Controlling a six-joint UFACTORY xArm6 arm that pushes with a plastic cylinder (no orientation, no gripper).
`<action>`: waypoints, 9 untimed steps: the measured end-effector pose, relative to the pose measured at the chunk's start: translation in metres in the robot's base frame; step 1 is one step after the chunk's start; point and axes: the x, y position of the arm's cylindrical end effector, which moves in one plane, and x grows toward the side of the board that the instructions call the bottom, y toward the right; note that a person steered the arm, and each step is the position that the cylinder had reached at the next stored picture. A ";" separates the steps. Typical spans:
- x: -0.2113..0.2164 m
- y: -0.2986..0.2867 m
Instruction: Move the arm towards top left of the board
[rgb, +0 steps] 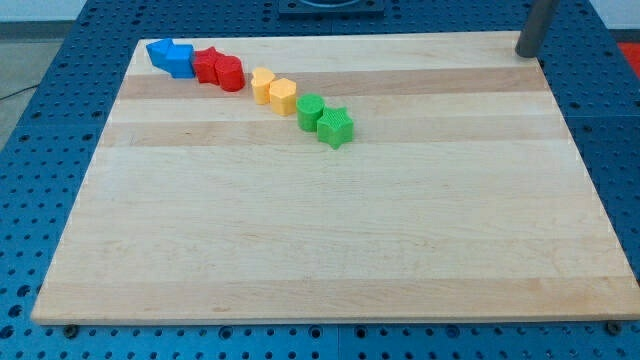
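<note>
My tip (526, 52) is at the top right corner of the wooden board (330, 230), far from all the blocks. A slanting row of blocks runs from the board's top left toward its middle. Two blue blocks (171, 56) lie nearest the top left corner. Then come a red block (207, 65) and a red cylinder (230, 73). Then come a yellow block (262, 85) and a yellow block (283, 95). Last are a green block (310, 111) and a green star (336, 127). Neighbouring blocks touch or nearly touch.
The board lies on a blue perforated table (60, 110). A dark base (330, 6) shows at the view's top edge.
</note>
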 end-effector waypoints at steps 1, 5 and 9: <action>0.003 0.000; 0.219 -0.043; 0.111 -0.516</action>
